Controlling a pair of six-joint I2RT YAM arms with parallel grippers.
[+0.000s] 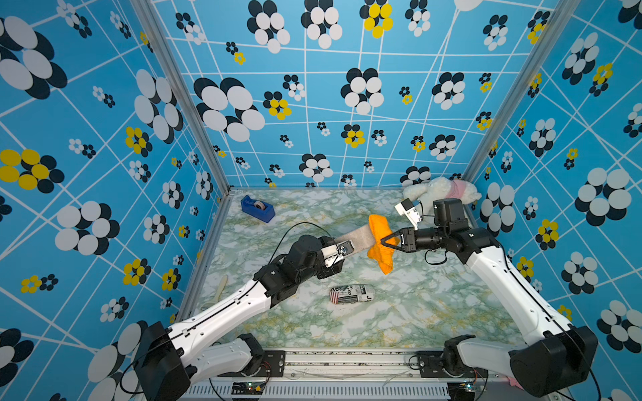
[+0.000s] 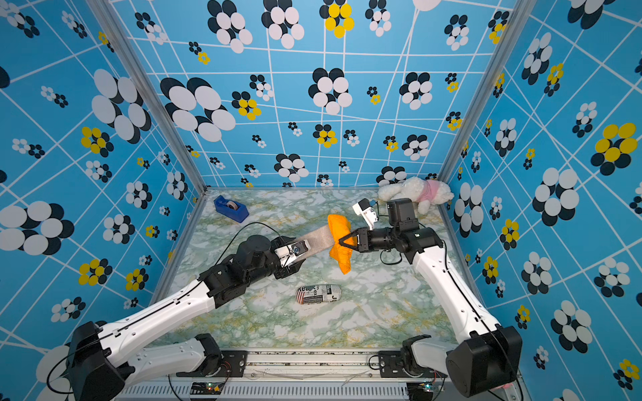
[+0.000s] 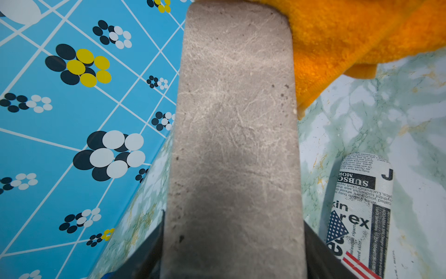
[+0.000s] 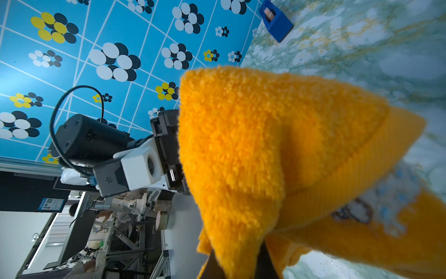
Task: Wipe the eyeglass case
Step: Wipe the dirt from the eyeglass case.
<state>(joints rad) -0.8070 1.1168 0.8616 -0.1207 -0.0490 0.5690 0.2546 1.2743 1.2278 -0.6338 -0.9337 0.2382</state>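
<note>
The left pincer (image 1: 342,250) grips grey case (image 1: 354,239); right pincer (image 1: 385,242) clamps orange cloth (image 1: 378,225)

Grey oblong suede eyeglass case (image 2: 318,239) sits mid-scene over the green-white marble tabletop (image 2: 382,312), lying diagonally. Left gripper (image 2: 301,252) clamps one end of it. Fluffy orange cloth (image 2: 338,225) is draped over the opposite end, touching it. Right gripper (image 2: 340,242) pinches the cloth, jaws closed. Rounded newspaper-print pouch (image 2: 318,294) lies on the tabletop in front of the eyeglass case, apart. Blue tape dispenser (image 2: 231,207) is behind and left of it, well apart. White plush toy with pink top (image 2: 417,192) is behind and right of it.
</note>
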